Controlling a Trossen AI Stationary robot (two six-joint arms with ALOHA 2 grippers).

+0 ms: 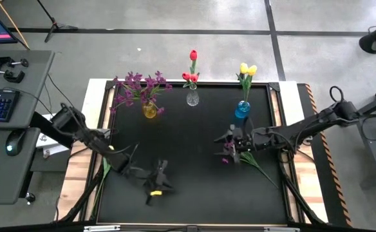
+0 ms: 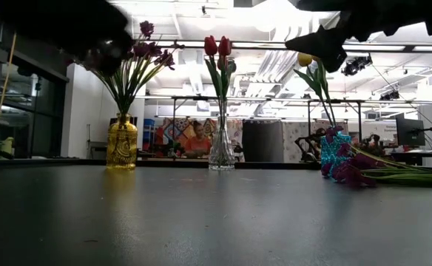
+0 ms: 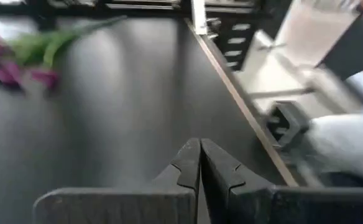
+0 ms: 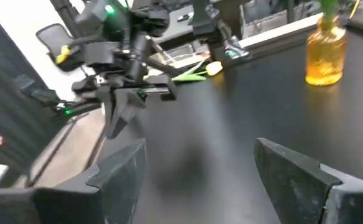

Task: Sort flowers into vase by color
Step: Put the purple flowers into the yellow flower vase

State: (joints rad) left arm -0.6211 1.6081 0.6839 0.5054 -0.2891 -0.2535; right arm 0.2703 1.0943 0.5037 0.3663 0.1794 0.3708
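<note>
Beside the blue vase, the right gripper hangs spread over a loose purple flower, left gripper pinched empty, and a careless descent might topple the vase.

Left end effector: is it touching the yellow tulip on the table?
Apart. The right wrist view shows the left end effector above bare table, the yellow tulip lying well clear of it.

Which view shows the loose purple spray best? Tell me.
Low view: the purple spray lies by the blue vase, blossoms and stems unobstructed. The high view shows it small, beside the right gripper. The left wrist view catches it far off; the right wrist view misses it.
</note>
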